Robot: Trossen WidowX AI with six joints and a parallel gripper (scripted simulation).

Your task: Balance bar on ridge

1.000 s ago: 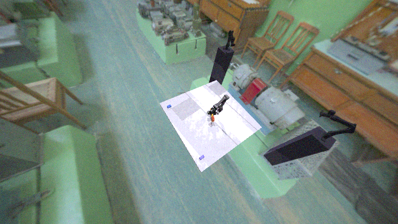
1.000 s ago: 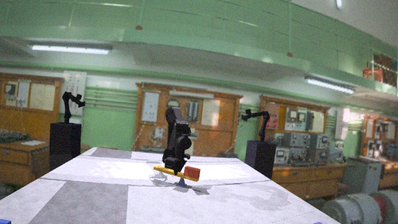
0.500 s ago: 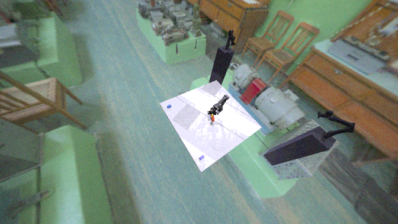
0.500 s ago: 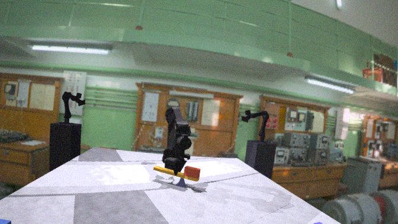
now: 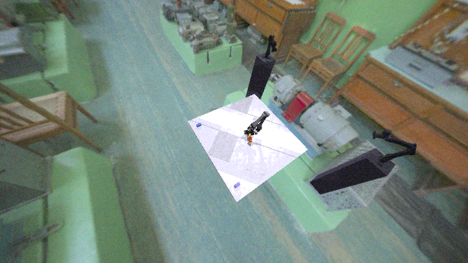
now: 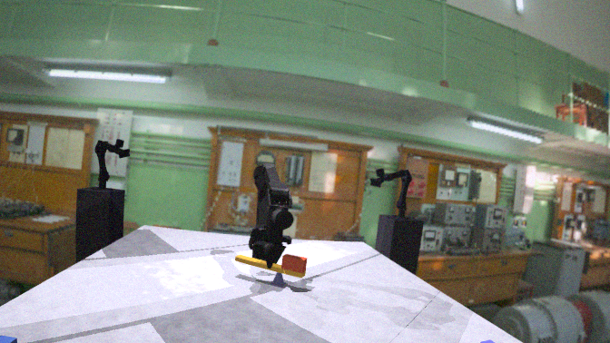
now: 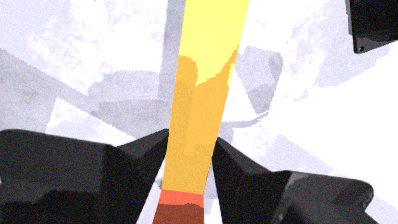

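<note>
The yellow bar [image 6: 249, 259] [image 7: 199, 115] [image 5: 250, 139] carries a red block [image 6: 294, 263] [image 7: 179, 214] at one end. My gripper [image 6: 270, 265] [image 7: 191, 138] is shut on the bar close to the block, with one finger on each side. In the exterior view the bar slopes down toward its block end. The dark blue ridge [image 6: 279, 280] stands on the table [image 6: 204, 313] just under the bar, between the fingers and the block end. Whether bar and ridge touch cannot be told. The ridge is not clearly visible in the wrist view.
A blue piece [image 5: 198, 124] [image 6: 7, 339] lies near one table corner, and another blue piece [image 5: 237, 185] [image 6: 487, 341] near a second corner. Two black arms on dark pedestals [image 5: 260, 74] [image 5: 352, 172] stand beyond the table.
</note>
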